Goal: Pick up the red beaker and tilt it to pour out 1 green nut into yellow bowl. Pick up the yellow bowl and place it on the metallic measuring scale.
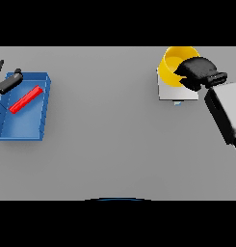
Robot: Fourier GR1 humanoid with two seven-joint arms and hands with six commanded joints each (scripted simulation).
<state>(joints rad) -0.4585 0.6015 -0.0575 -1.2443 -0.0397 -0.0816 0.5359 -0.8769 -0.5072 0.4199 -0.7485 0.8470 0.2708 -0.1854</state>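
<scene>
The yellow bowl (173, 64) is tilted over the metallic measuring scale (170, 91) at the far right; I cannot tell whether it touches the scale. My right hand (199, 71) is curled round the bowl's right rim and hides that side. A red, flat, bar-like object (26, 99) lies diagonally inside the blue tray (45, 103) on the left. My left hand (5, 83) shows at the far left edge over the tray's corner, fingers straight. No green nut is visible.
The blue tray occupies the left side of the grey table (110, 130). My right forearm (225, 113) stretches along the right edge, down from the scale.
</scene>
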